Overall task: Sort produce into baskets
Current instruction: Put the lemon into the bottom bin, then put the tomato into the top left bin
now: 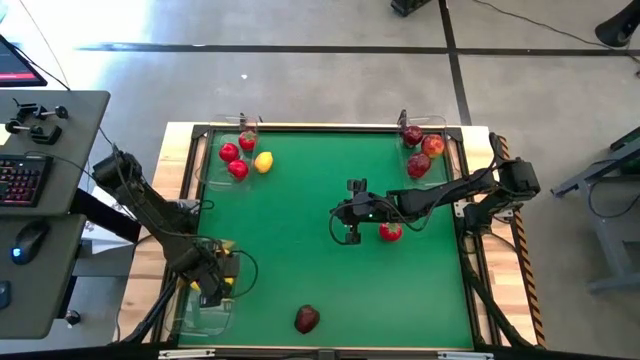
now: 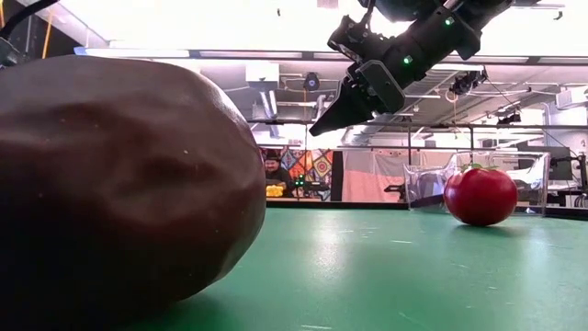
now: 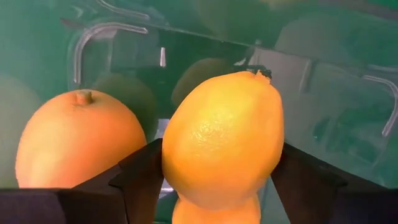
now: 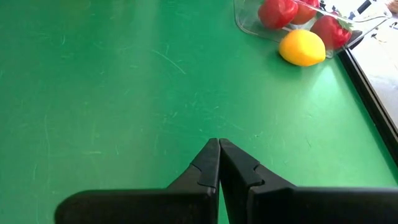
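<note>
Left gripper (image 3: pixel 214 186) jaws bracketing a lemon (image 3: pixel 222 137) in the tray (image 1: pixel 205 315), right gripper (image 4: pixel 219 163) jaws closed, empty

Left gripper (image 3: pixel 214 186) spread; right gripper (image 4: pixel 219 165) closed

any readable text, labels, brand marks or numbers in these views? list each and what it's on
None can be read.
Lemon, tomato, clear trays: no labels or marks showing.
Keyboard on the side desk: keys too small to read.
Patterned panel in the room behind the table: colours only, no legible words.
</note>
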